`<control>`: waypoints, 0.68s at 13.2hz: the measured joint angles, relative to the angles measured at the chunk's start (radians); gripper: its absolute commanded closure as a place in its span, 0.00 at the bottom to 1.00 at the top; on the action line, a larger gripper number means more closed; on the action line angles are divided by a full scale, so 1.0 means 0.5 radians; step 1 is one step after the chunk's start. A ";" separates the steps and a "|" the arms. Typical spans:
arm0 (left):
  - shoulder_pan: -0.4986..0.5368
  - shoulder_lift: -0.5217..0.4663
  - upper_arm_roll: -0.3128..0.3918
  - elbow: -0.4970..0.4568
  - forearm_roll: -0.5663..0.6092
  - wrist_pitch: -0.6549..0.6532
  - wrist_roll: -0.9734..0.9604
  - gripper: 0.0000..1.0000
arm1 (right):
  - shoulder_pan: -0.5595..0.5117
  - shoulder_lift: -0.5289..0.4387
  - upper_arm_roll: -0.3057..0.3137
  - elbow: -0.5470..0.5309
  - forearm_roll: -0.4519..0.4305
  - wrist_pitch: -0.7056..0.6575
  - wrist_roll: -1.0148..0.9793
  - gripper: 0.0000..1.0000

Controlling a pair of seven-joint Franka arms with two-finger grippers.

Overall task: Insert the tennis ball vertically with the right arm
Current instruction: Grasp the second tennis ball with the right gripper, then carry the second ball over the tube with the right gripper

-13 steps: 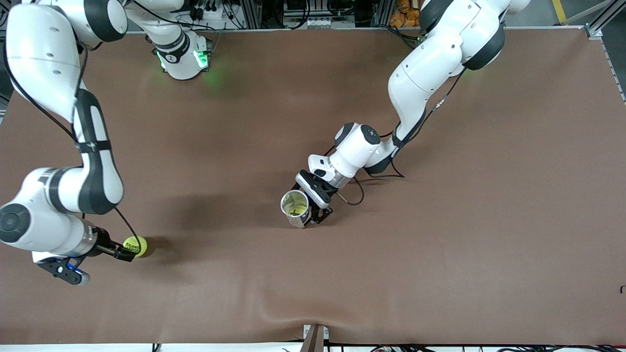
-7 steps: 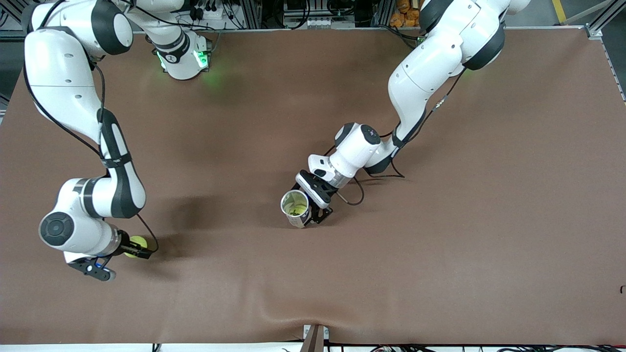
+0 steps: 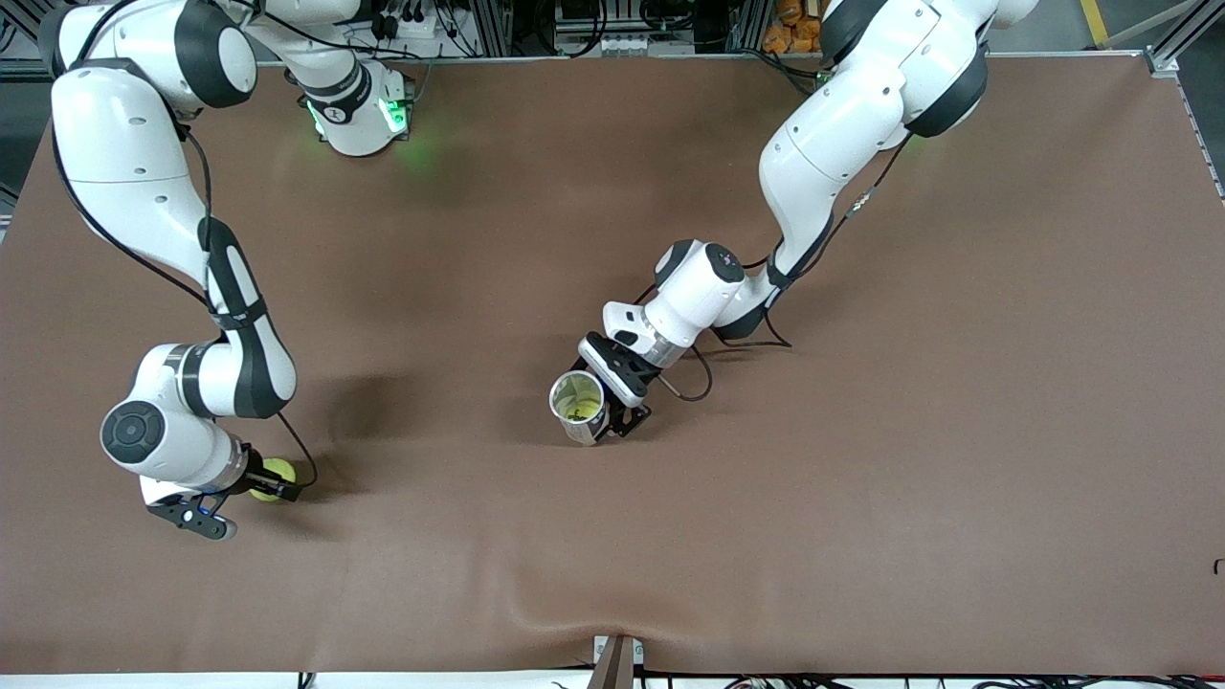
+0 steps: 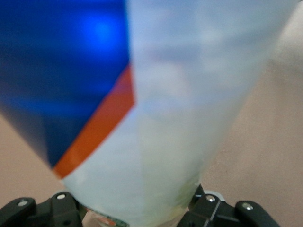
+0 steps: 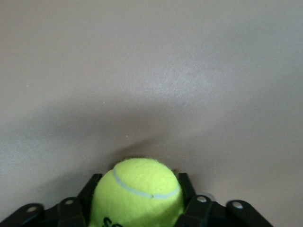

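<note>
Right gripper (image 3: 271,481) clamped on tennis ball (image 3: 276,475); upright can (image 3: 578,406), gripped by left gripper (image 3: 612,407), toward three o'clock, mouth up

– Where's your tennis ball (image 3: 276,476)?
– Bright yellow-green, clamped in the right gripper (image 3: 278,486) near the right arm's end of the table.
– And the can (image 3: 578,407)?
– Upright, open-topped, gripped by the left gripper (image 3: 612,413) mid-table.

I count one tennis ball (image 3: 276,473), one open ball can (image 3: 578,406), one brown table (image 3: 861,478), and my two arms: my right arm (image 3: 144,220) and my left arm (image 3: 823,153), each with one gripper.
</note>
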 measured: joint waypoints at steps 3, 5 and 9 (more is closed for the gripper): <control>0.000 0.000 0.000 0.000 0.000 0.000 0.000 0.20 | 0.011 -0.109 0.055 0.027 0.002 -0.176 0.024 0.61; 0.000 0.000 0.000 -0.001 0.000 0.001 0.000 0.20 | 0.023 -0.270 0.203 0.050 0.003 -0.449 0.194 0.61; -0.001 0.000 -0.001 -0.001 0.000 0.002 0.000 0.20 | 0.057 -0.586 0.645 0.093 0.034 -0.835 0.810 0.61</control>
